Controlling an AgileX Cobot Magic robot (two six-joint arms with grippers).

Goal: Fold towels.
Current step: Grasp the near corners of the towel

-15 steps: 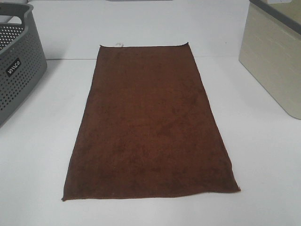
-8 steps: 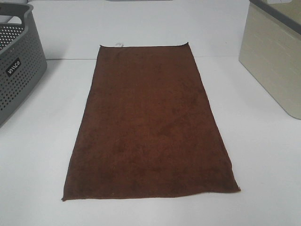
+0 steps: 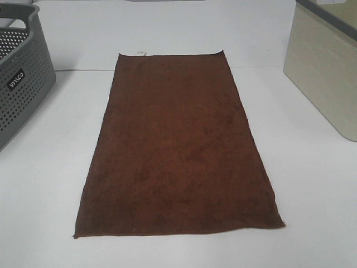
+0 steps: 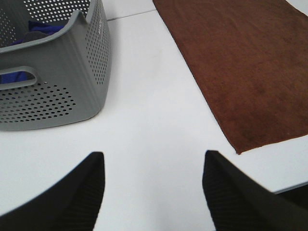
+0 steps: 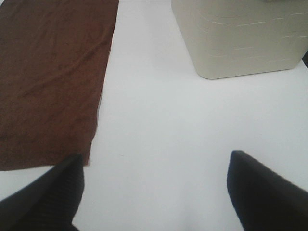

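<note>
I am holding my left gripper (image 4: 152, 163) above the bare white table (image 3: 312, 184) with its two dark fingers spread wide and nothing between them. My right gripper (image 5: 155, 161) is hanging the same way, wide apart and empty. The towel (image 3: 178, 151), a dark reddish-brown rectangle, is lying flat and fully spread in the middle of the table, its long sides running away from me and its near short edge facing my side. A small white tag (image 3: 141, 53) is peeking out at the far short edge. My left fingers are hovering beside the towel's near left corner, and my right fingers beside its near right corner, neither touching the cloth. A grey perforated basket (image 3: 19, 72) is standing well apart on the left with some blue cloth (image 4: 43, 28) inside, and a beige bin (image 3: 326, 72) is standing on the right.
</note>
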